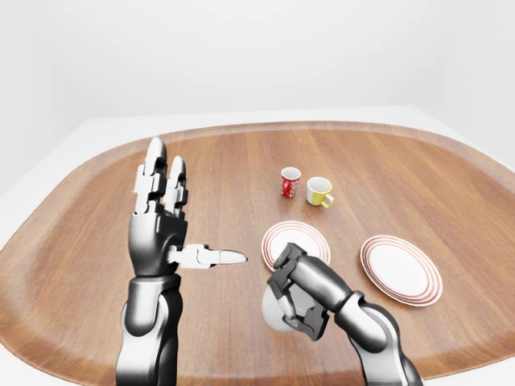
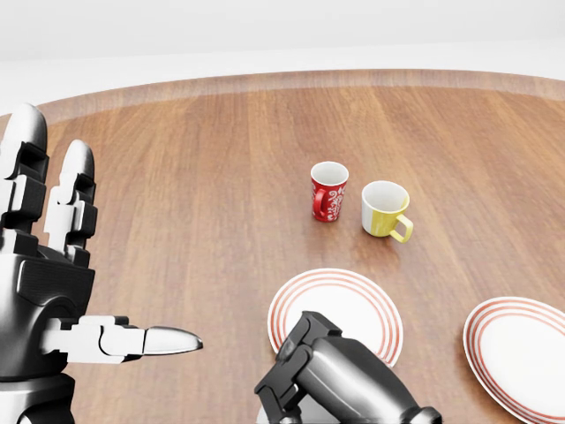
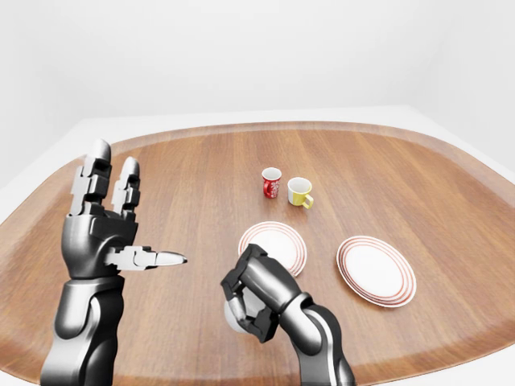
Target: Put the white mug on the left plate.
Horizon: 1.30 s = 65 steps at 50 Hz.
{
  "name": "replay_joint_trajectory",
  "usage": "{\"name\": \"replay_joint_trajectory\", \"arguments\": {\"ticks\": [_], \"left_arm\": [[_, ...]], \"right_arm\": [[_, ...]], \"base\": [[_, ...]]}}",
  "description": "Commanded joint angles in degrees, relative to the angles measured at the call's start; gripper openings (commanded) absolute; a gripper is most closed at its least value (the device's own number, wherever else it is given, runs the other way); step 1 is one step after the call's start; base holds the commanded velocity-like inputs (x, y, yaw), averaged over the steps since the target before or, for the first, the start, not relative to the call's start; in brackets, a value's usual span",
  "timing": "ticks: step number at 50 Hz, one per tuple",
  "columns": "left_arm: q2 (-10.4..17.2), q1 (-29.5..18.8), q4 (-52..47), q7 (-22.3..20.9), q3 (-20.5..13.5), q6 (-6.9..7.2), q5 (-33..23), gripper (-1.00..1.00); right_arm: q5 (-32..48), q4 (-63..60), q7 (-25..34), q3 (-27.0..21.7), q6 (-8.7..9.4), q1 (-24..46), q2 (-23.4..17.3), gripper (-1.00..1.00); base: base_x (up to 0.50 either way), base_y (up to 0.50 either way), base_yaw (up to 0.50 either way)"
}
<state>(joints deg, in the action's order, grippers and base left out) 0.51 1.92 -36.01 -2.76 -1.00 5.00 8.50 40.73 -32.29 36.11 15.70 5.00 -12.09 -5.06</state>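
The white mug [image 1: 272, 310] shows as a pale rounded shape below the left plate [image 1: 307, 238], lifted off the table. My right hand [image 1: 292, 301] is shut on it, dark fingers wrapped over its side and hiding most of it. The left plate is white with red rings and nothing lies on it; the hand sits at its lower-left rim. My left hand [image 1: 165, 229] stands upright at the left of the view, open, fingers spread and thumb pointing right, holding nothing.
A red patterned mug [image 2: 328, 191] and a yellow mug [image 2: 385, 210] stand side by side above the left plate. A second red-ringed plate [image 2: 519, 349] lies at the right. The wooden table [image 1: 88, 217] is round-edged with a raised rim.
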Motion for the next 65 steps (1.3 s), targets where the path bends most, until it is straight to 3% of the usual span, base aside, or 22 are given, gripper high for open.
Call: {"name": "replay_joint_trajectory", "arguments": {"ticks": [1,18,29,41,42,44,46,47,50,62,65], "left_arm": [[0.0,0.0,0.0,-0.1,0.0,0.0,0.0,1.0],[0.0,0.0,0.2,-0.1,0.2,0.0,-0.2,1.0],[0.0,-0.2,0.0,0.0,-0.1,0.0,-0.1,1.0],[0.1,-0.4,-0.3,0.0,-0.3,0.0,0.1,1.0],[0.1,-0.3,0.0,0.0,-0.1,0.0,-0.2,1.0],[0.1,-0.2,0.4,0.0,0.0,0.0,-0.4,1.0],[0.0,-0.1,0.1,-0.1,-0.1,0.0,-0.3,1.0],[0.1,-0.2,-0.2,-0.1,-0.1,0.0,-0.2,1.0],[0.1,-0.3,0.1,-0.1,-0.2,0.0,-0.2,1.0],[0.0,0.2,0.6,-0.2,0.3,0.0,-0.4,1.0],[0.0,0.0,0.4,-0.2,0.2,0.0,-0.4,1.0]], "right_arm": [[-1.4,-1.9,3.4,-1.6,0.0,5.9,1.2,-1.0],[0.3,2.5,3.9,-9.6,0.0,19.5,2.3,-1.0],[-1.4,14.6,3.9,-14.5,0.0,29.8,-0.7,-1.0],[-0.5,36.0,-7.2,-16.6,0.0,39.9,-4.5,-1.0],[0.4,39.6,-10.3,-16.5,-2.31,40.8,-5.2,-1.0],[2.5,42.9,-13.0,-16.3,-5.1,41.8,-5.8,-1.0],[2.5,46.0,-13.6,-16.6,-6.05,42.6,-5.6,-1.0],[3.9,49.4,-15.8,-16.2,-8.12,43.7,-6.2,-1.0],[4.6,54.9,-18.1,-16.2,-10.0,45.5,-6.4,-1.0],[11.2,75.5,-26.4,-12.2,-10.0,50.4,-4.5,-1.0],[10.9,78.8,-25.1,-12.0,-10.0,51.8,-3.1,-1.0]], "base": [[0.0,0.0,0.0],[0.0,0.0,0.0],[0.0,0.0,0.0],[0.0,0.0,0.0],[0.0,0.0,0.0],[0.0,0.0,0.0],[0.0,0.0,0.0],[0.0,0.0,0.0],[0.0,0.0,0.0],[0.0,0.0,0.0],[0.0,0.0,0.0]]}}
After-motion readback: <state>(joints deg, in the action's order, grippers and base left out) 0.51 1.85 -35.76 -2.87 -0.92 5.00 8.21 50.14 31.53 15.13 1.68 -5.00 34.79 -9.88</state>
